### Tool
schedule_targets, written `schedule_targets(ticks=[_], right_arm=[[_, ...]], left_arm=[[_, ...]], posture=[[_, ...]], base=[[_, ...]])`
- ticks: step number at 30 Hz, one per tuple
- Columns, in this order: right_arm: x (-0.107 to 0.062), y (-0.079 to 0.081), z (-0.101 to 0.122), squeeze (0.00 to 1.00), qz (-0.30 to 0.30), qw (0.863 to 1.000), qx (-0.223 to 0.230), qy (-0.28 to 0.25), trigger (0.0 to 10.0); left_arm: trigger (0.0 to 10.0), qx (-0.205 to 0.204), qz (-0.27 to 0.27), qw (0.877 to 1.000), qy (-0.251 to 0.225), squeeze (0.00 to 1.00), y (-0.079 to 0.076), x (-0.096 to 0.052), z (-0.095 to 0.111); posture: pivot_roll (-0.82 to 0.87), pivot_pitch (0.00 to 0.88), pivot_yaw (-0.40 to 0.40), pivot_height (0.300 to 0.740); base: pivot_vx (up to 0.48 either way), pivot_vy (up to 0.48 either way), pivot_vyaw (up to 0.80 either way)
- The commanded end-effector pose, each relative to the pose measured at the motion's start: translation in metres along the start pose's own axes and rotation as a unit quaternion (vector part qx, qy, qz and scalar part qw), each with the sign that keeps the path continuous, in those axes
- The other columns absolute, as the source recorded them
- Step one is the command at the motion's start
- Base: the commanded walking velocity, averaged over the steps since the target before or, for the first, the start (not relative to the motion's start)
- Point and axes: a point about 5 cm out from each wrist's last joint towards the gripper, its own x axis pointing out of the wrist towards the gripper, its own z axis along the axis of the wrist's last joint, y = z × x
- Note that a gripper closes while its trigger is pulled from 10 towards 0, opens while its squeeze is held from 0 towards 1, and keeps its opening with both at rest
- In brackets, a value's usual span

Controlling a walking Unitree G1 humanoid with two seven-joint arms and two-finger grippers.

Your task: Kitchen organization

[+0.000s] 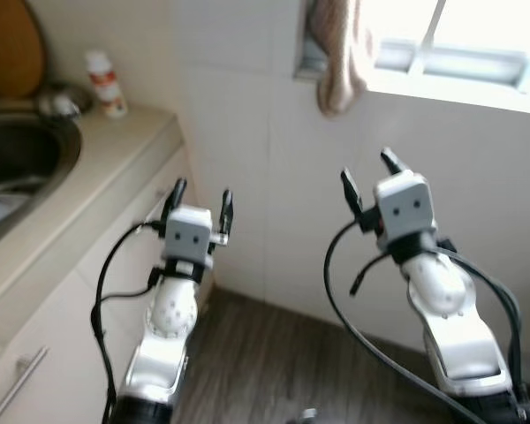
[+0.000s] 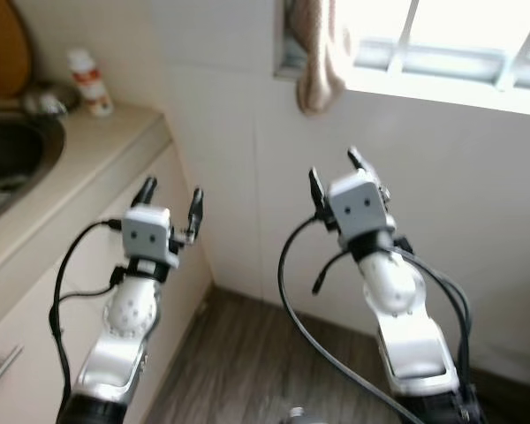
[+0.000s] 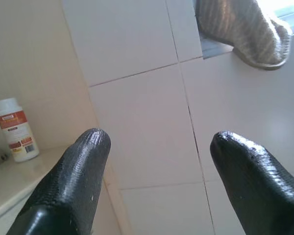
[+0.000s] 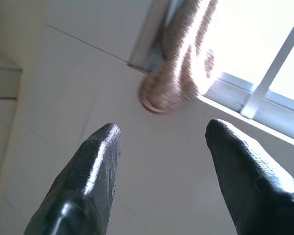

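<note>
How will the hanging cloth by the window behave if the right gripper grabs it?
Likely floppy: the cloth droops in soft folds from the window ledge, so it should sag and swing. Probably light for its size, and its looped weave looks grippy, not slippery. The open right gripper is pointed toward it.

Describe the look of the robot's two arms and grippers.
Both arms are silver-white with rounded, dimpled wrist shells and black cables looping alongside. The left gripper and right gripper each have a boxy light-grey head with two dark dots on its face, and two long black textured fingers.
</note>
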Motion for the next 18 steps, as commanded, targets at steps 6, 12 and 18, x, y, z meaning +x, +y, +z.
schedule_targets(ticks=[6,12,18], right_arm=[[0.0004,-0.0032,-0.0031,0.00,-0.007,1.000,-0.010,0.008,10.0],[0.0000,-0.0024,-0.0052,0.00,-0.004,1.000,-0.012,0.014,10.0],[0.0002,-0.0031,-0.0059,0.00,-0.004,1.000,-0.014,0.016,10.0]], left_arm=[[10.0,-0.005,-0.008,1.000,0.001,0.00,-0.0055,0.0000,0.0008],[10.0,-0.005,-0.007,1.000,0.002,0.00,-0.0052,-0.0005,0.0001],[10.0,-0.005,-0.006,1.000,0.003,0.00,-0.0054,-0.0001,0.0003]], posture=[[-0.19,0.000,0.022,0.740],[-0.19,0.000,0.021,0.740],[-0.19,0.000,0.019,0.740]], base=[[0.000,-0.480,-0.50],[0.000,-0.480,0.00],[0.000,-0.480,0.00]])
